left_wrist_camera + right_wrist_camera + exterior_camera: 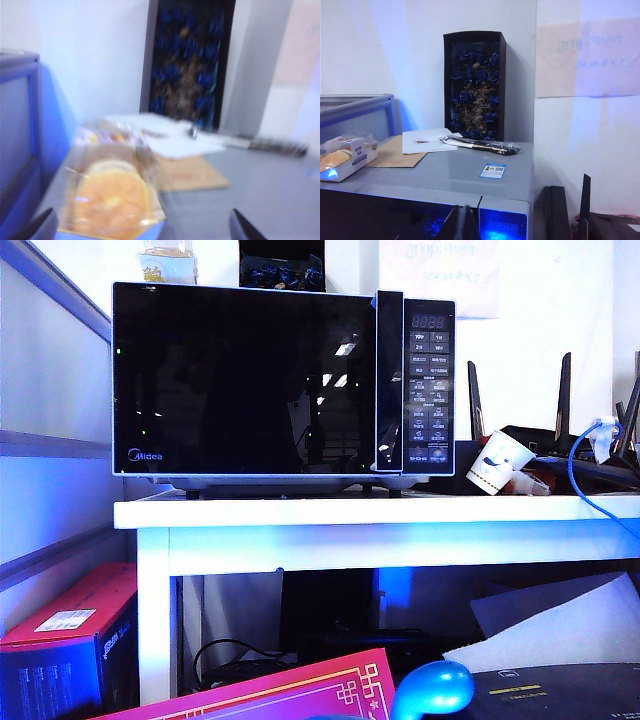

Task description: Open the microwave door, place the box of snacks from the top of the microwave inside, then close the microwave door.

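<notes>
Microwave (283, 380): wide Midea countertop oven on a white table (380, 512); silver-grey top casing visible in both wrist views.
Microwave door (243, 378): shut, glossy black glass, pale frame, blue "Midea" logo at lower left; vertical black handle strip (388, 380) at its right edge.
Button panel (428, 386): narrow column right of the handle, digital display at top; button captions too small to read.
Box of snacks (112, 187): on the microwave top, near its left end; see-through wrapper over a round yellow-orange cake. In the right wrist view a small white label with dark print on its end, unreadable. In the exterior view its printed end and clear wrapper show above the left end of the casing.
Left gripper (142, 227): over the microwave top, just short of the box of snacks; two dark fingertips (40, 226) spread wide, one either side of the frame, nothing between them. View blurred.
Right gripper (462, 222): low in front of the microwave's upper front edge; dark fingers pressed together, nothing held.
Black carton (475, 86): upright against the wall at the back of the microwave top, filled with blue roses.
Papers (427, 141): white sheets on a brown envelope (395, 152), between the box of snacks and the carton; a dark wrapped stick (482, 145) lies beside them.
Sticker (493, 171): small blue-and-white, on the top casing; text unreadable.
Wall notice (587, 57): pale sheet, faint writing, illegible.
Paper cup (497, 462): white, blue print, tilted, on the table right of the microwave.
Blue cable (580, 465): looped over dark equipment at right.
Red box (65, 625): under the table at left, white label.
</notes>
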